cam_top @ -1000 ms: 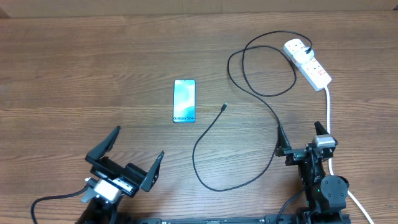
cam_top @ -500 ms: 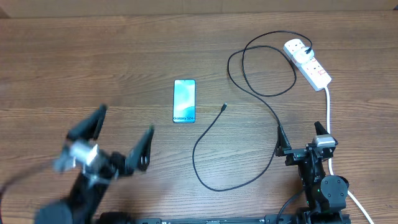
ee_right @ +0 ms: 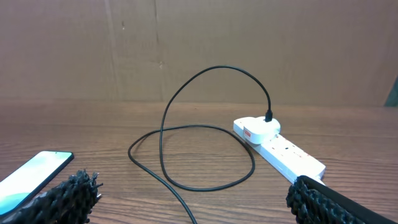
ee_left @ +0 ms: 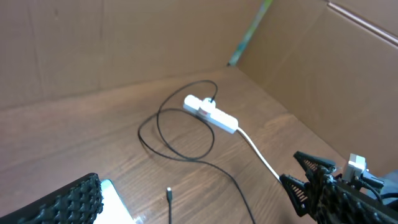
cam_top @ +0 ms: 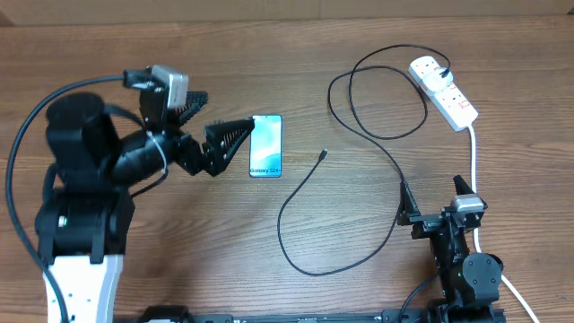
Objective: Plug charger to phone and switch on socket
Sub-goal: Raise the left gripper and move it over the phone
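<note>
Left gripper (cam_top: 208, 121), jaws wide and empty, hovers high above the slim teal-screened phone (cam_top: 266, 145) mid-frame, likely to steady it; right gripper (cam_top: 431, 193) hangs equally wide and empty, lower right.

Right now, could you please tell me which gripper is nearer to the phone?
Left. The left gripper is open high above the phone's upper left edge. The right gripper, also open, sits far off to the phone's right.

Wood-grain table (cam_top: 377, 287), plain brown cardboard walls (ee_right: 186, 43) behind
</note>
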Available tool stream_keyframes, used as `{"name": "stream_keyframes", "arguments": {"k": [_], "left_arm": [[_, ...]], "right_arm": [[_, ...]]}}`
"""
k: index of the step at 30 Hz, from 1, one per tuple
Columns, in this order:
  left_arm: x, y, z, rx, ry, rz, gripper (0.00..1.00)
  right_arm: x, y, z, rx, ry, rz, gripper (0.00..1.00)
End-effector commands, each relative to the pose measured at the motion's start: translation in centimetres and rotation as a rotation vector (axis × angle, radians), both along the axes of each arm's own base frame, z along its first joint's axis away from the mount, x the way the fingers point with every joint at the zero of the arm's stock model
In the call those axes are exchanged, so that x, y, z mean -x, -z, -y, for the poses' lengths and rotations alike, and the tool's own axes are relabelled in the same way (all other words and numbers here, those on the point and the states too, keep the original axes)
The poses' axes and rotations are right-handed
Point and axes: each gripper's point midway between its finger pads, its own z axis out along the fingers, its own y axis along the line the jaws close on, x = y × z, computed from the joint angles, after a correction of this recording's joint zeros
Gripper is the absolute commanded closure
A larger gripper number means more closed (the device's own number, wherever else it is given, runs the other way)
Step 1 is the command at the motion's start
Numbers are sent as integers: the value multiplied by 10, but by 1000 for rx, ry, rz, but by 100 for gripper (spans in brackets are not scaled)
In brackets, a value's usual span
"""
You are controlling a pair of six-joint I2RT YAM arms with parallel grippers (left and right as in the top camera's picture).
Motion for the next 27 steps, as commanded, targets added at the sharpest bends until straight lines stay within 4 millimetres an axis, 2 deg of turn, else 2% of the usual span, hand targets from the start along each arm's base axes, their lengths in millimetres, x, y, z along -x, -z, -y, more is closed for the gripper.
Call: {"name": "stream_keyframes", "arguments": {"k": [1,5,10,12,15,18,20,23,27], "left_arm": [[-8,-11,0,14,-26,-15,0],[-18,-3,-8,-104,-187,-96,0],[-17,1,-22,-327,-382,-208,0],[-15,2,-23,-421,-411,-239,0],[-12,5,-4,-481,-321,-251,0],[-6,12,23,-435,-194,-289,0],[-1,17,35,-411,-132,-321,0],[-6,24,41,-385,-127,-363,0],[-10,39,42,-316,-209,-514,0]], "right_arm": [[0,1,1,4,6,8,0],[0,1,1,4,6,8,0],[0,1,1,4,6,8,0],[0,1,1,4,6,8,0],[0,1,1,4,6,8,0],[0,1,1,4,6,8,0],[0,1,1,4,6,8,0],[0,1,1,4,6,8,0],[0,1,1,4,6,8,0]]}}
